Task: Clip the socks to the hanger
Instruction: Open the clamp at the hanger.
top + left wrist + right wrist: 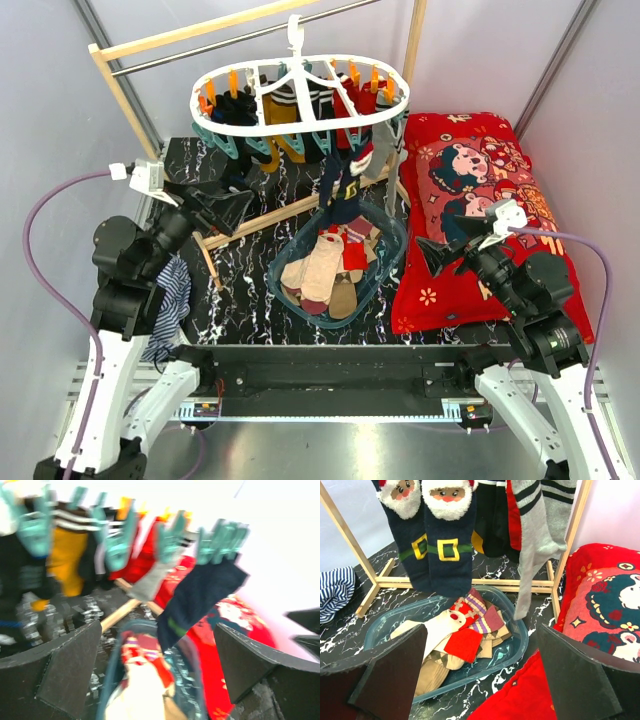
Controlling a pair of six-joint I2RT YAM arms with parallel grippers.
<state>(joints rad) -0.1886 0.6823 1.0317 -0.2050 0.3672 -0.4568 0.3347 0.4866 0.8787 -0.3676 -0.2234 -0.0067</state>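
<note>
Black marbled counter (250,300) is carrying a clear bluish tub (485,672), and we are seeing loose socks (322,272) lying piled in it: beige, argyle, red and purple-striped. Behind the tub a wooden rack (120,95) is standing, and the hanger (300,127) is hanging from its metal rod by the top hook. More socks are dangling from its orange and teal clips, among them a navy Santa pair (445,550) and a grey striped sock (532,545) hanging just above the tub. We are holding the left fingers (65,675) wide apart and empty, facing the clipped row, though that wrist view is blurring. The right fingers (390,672) are likewise standing apart, gripping nothing, pointing toward the tub from above a red cartoon cushion (480,170). A blue-white striped cloth (172,290) is lying at the counter's left edge, beside the left arm.
</note>
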